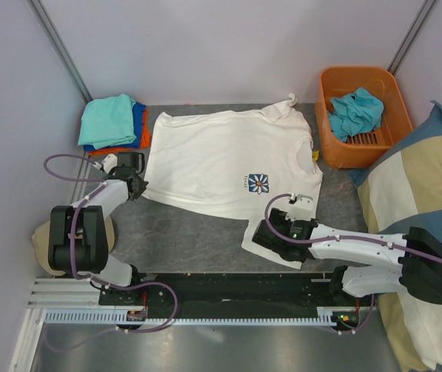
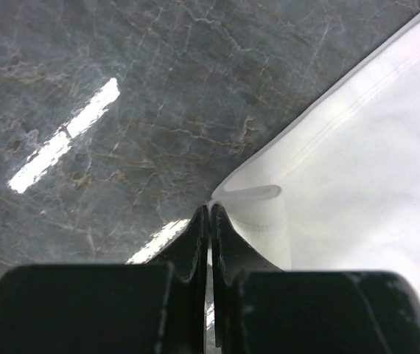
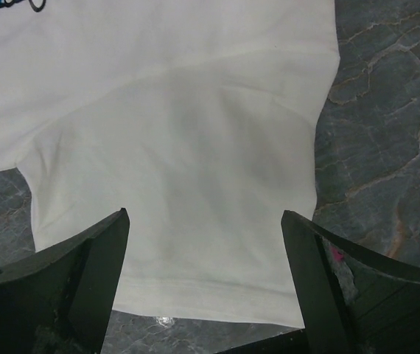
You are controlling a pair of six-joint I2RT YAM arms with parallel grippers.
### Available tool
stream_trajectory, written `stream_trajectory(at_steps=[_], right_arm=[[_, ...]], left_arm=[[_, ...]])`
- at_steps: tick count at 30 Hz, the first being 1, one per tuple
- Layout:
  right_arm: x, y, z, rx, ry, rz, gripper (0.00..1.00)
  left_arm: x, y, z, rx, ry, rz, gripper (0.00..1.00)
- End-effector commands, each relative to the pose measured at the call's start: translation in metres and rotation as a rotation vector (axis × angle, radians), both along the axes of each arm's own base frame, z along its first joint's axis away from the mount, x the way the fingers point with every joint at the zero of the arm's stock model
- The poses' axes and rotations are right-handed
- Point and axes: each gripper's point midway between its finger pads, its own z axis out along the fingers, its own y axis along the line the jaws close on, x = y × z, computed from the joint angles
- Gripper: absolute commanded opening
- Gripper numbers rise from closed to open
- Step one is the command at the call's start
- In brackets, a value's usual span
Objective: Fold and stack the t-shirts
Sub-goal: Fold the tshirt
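At near table [image 1: 198,232] edge, our right gripper [image 3: 204,221] stands wide, straddling white t-shirt [image 1: 221,155] sleeve, nothing clamped. Leftward, our left gripper [image 2: 208,214] pinches shirt's hem corner. Beyond, we see folded tees [image 1: 112,124] stacked far left, teal tee [image 1: 355,112] in orange basket [image 1: 357,71] far right.

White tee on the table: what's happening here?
The white tee lies spread flat on the table. The left tool is shut on its hem corner, while the right tool hangs open over the near sleeve, not gripping yet. A stack of folded tees in teal, blue and orange sits at the far left. Another teal tee is in the orange basket.
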Motion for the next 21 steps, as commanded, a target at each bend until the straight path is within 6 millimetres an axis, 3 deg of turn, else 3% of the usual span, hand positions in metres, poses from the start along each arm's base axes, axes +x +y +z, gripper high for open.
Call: stream_trajectory(at_steps=[1, 9, 10, 21], right_arm=[[-0.014, -0.005, -0.003, 0.028, 0.044, -0.026, 0.93], [-0.037, -0.013, -0.004, 0.034, 0.070, -0.053, 0.93], [-0.041, -0.014, -0.005, 0.034, 0.077, -0.056, 0.93], [-0.068, -0.006, -0.020, 0.043, 0.125, -0.043, 0.93]], left_arm=[[0.030, 0.002, 0.019, -0.002, -0.083, 0.006, 0.02], [0.040, 0.001, 0.018, -0.003, -0.093, 0.004, 0.02], [0.042, 0.012, 0.020, -0.001, -0.101, 0.033, 0.02], [0.067, 0.021, 0.018, -0.021, -0.108, 0.058, 0.02]])
